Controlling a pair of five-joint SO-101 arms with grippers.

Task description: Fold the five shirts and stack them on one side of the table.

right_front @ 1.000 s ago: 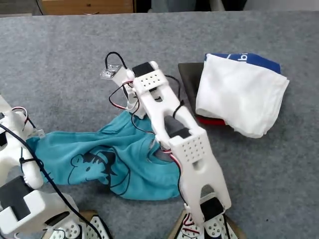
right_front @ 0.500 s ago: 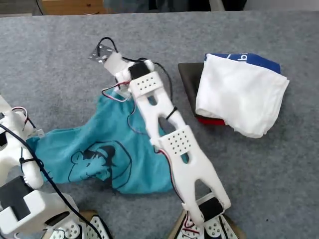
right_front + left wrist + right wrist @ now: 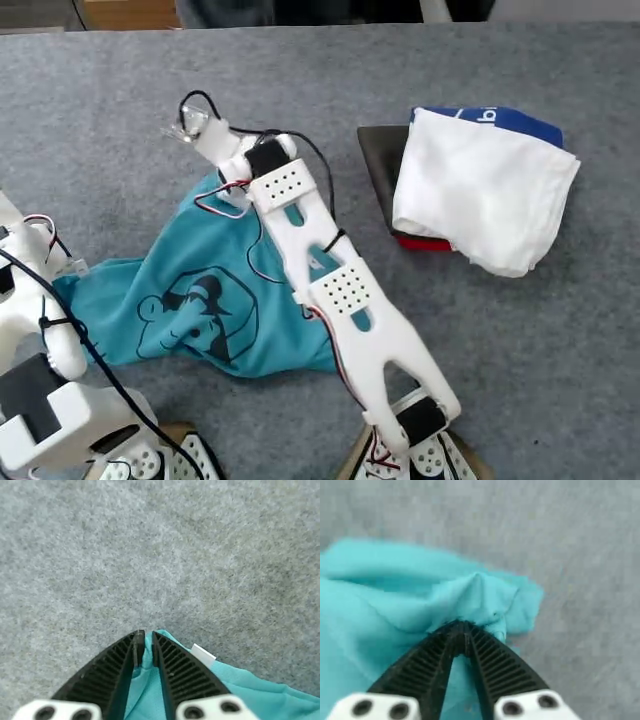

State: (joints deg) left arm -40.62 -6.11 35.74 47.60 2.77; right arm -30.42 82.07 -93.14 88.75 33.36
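— So, high view first: where has your right arm (image 3: 320,280) got to?
— It has swung toward the upper left of the frame. A second ago its wrist sat near the middle. Now it is further up and left, and the teal shirt (image 3: 190,300) has been drawn out with it, one edge pulled into a point under the wrist. The rest of that shirt lies spread in the lower left on the grey table (image 3: 560,350).
— And the pile?
— Unmoved at the upper right. The white shirt (image 3: 480,190) lies folded on top, with a blue shirt (image 3: 525,122), a red shirt (image 3: 420,243) and a dark cloth (image 3: 380,165) showing beneath. Your left arm (image 3: 40,340), at the lower left edge, has not shifted either.
— Left wrist view?
— Your left gripper (image 3: 145,636) is clenched on the teal shirt's edge, just beside a small white tag (image 3: 203,655), with grey table beyond.
— Right wrist view?
— Your right gripper (image 3: 462,625) is grasping a bunched fold of the teal shirt. The jaws are closed tight on it and the cloth puckers around the tips.
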